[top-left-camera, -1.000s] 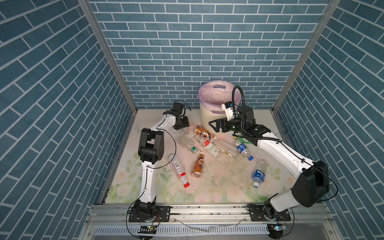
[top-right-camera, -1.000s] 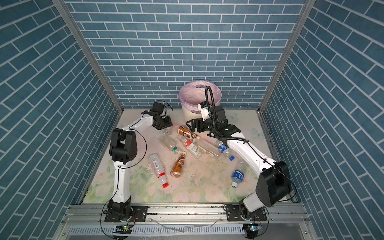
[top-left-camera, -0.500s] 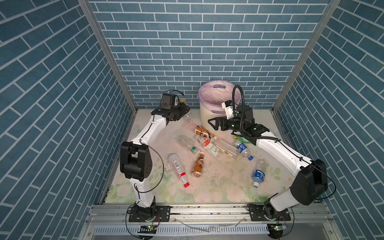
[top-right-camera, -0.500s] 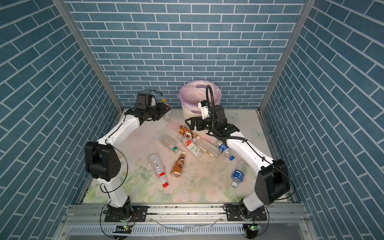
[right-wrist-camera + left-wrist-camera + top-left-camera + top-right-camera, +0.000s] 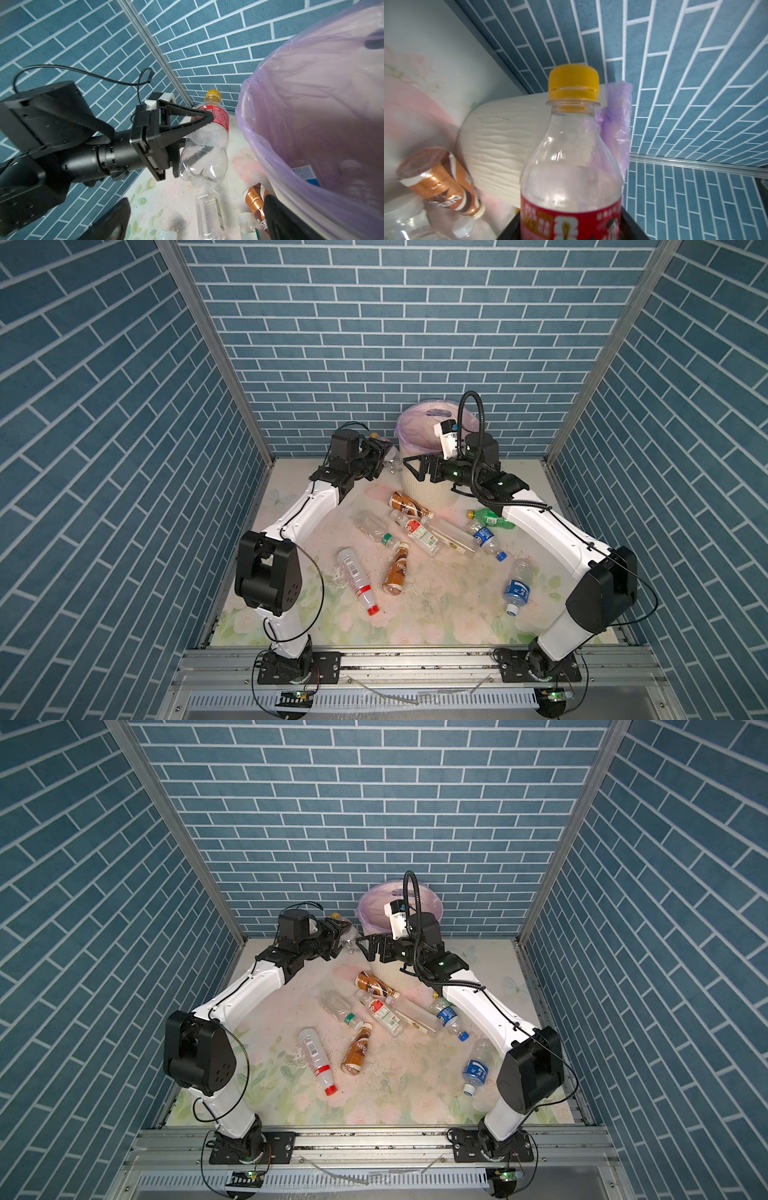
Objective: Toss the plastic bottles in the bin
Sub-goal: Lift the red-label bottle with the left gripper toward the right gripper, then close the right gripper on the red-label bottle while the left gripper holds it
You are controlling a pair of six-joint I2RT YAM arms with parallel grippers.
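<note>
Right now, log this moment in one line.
left pincer: shut on yellow-capped bottle | bottle: raised beside bin | right pincer: open, empty

Both top views hang high over the front rail [image 5: 415,662] and look steeply down toward the back brick wall [image 5: 395,323], sharing the whole table [image 5: 440,605] and the bin [image 5: 424,495]. The left wrist camera sits tight behind the Coke bottle [image 5: 571,166], facing the bin's ribbed side. The right wrist camera, close by the bin's rim, looks across at the left gripper [image 5: 205,135] and that same bottle.
</note>
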